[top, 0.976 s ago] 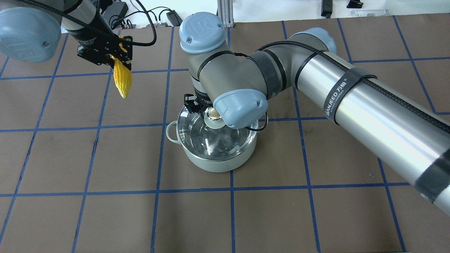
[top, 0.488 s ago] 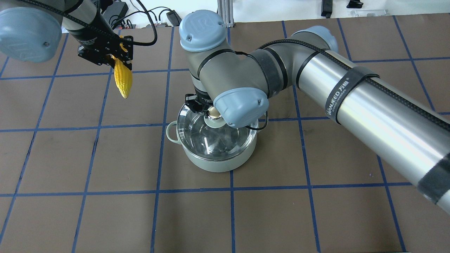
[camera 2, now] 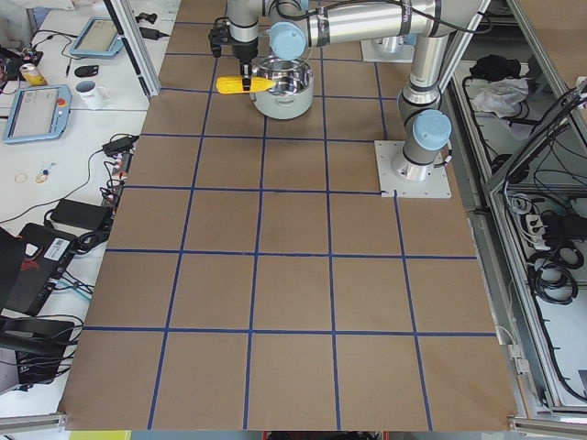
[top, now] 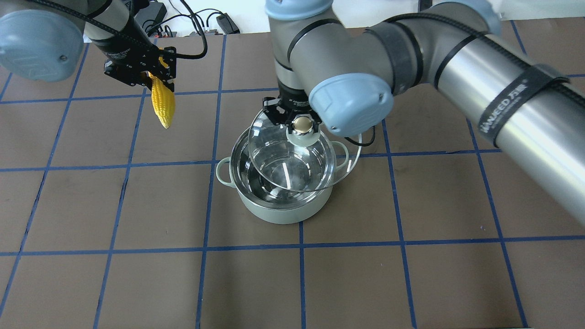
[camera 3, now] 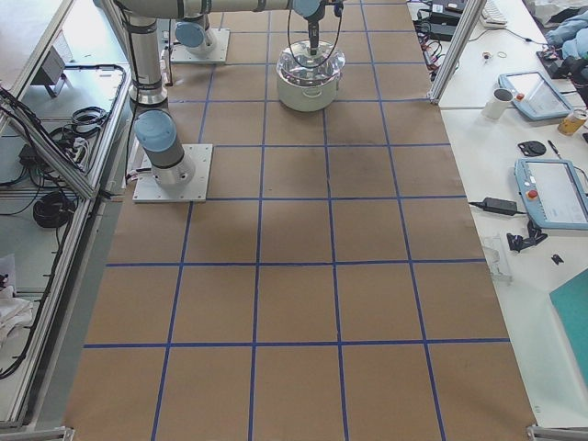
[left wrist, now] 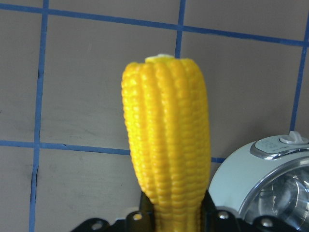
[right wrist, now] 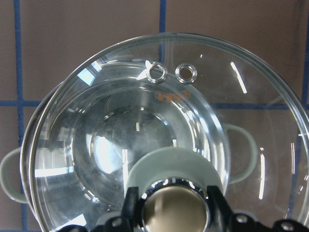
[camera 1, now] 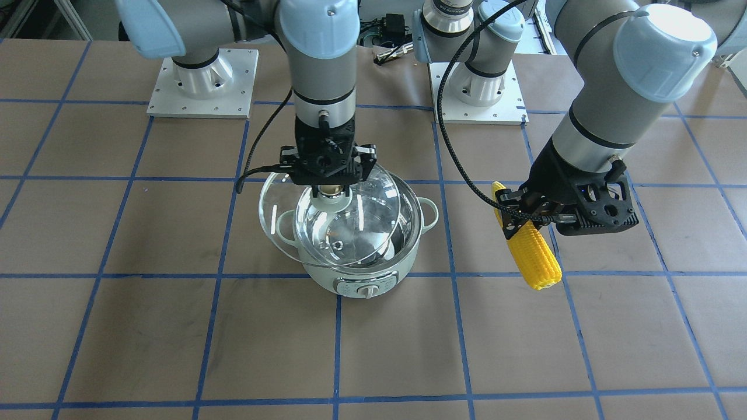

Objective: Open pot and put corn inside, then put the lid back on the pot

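The pale mint-green pot stands mid-table with its steel inside showing; its dial faces away from the robot. My right gripper is shut on the knob of the clear glass lid and holds it tilted just above the pot, shifted toward my right. In the right wrist view the lid hangs over the pot's handle. My left gripper is shut on the yellow corn, held in the air to the pot's left. The corn is held level.
The brown table has a blue tape grid. Two arm base plates sit on the robot's side. Cables and a power brick lie beyond the table's far edge.
My right gripper has lifted the lid off the pot's rim and carried it up and to my right. The left gripper with the corn has barely moved.
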